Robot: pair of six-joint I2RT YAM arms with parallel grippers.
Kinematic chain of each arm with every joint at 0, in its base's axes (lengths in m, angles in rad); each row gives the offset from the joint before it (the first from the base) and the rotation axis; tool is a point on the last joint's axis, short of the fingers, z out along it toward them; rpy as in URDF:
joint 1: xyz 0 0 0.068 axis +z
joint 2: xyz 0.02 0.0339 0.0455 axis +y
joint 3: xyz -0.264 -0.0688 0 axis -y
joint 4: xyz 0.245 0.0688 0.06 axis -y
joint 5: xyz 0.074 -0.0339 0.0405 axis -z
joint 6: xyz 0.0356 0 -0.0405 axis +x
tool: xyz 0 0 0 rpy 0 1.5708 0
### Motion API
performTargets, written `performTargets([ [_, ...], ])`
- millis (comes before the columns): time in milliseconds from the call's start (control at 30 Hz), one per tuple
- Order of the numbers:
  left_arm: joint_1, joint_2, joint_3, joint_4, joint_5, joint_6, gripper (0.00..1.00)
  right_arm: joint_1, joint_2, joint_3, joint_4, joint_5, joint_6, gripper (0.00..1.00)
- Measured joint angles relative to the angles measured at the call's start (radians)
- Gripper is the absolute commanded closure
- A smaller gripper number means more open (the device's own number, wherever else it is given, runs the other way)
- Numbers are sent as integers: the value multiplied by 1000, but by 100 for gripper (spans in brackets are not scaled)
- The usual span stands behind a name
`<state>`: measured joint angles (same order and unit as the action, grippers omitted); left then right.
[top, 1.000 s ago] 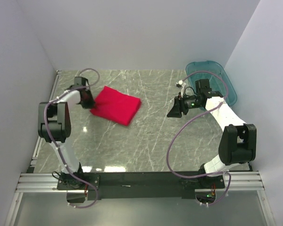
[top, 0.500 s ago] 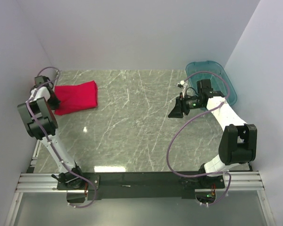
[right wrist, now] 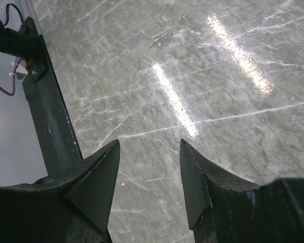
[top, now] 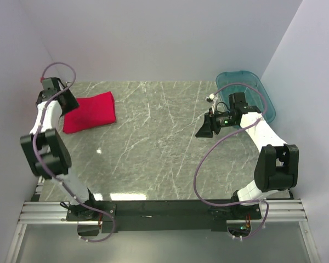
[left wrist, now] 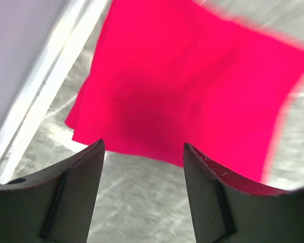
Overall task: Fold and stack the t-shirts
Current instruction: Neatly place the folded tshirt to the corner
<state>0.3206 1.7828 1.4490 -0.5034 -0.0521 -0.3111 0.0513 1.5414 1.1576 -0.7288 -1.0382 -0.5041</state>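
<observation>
Left end effector [left wrist: 143, 148] now clear of flat, folded red t-shirt [top: 91, 112].

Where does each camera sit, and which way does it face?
Top external: above and behind the bases, looking down on the grey marble table, both arms, the folded red t-shirt and the teal plastic bin.
Left wrist: on the left arm, facing down past the open left fingers at the t-shirt.
Right wrist: on the right arm, facing past the open right fingers at the table and a black rail.
Shared: top external and left wrist both show the t-shirt.
</observation>
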Motion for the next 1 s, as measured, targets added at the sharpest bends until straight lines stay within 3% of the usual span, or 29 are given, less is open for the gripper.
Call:
performTargets([
  [167,0,-183,-93,93,28,-26,34,0,0,0,0,0,-4,42],
  [300,-24,-201,-174,136,145,-50,42,0,6,2,-3,-2,-11,42],
  [433,-114,-119,-180,168,290,-86,55,0,18,2,-6,-2,-14,42],
  [633,-185,48,-150,179,367,-121,70,0,18,2,-6,1,-14,42],
  [833,-172,214,-47,166,413,-113,73,0,21,2,-10,1,-20,42],
  [1000,-171,273,-53,168,470,-90,74,0,40,2,-19,1,-29,42],
])
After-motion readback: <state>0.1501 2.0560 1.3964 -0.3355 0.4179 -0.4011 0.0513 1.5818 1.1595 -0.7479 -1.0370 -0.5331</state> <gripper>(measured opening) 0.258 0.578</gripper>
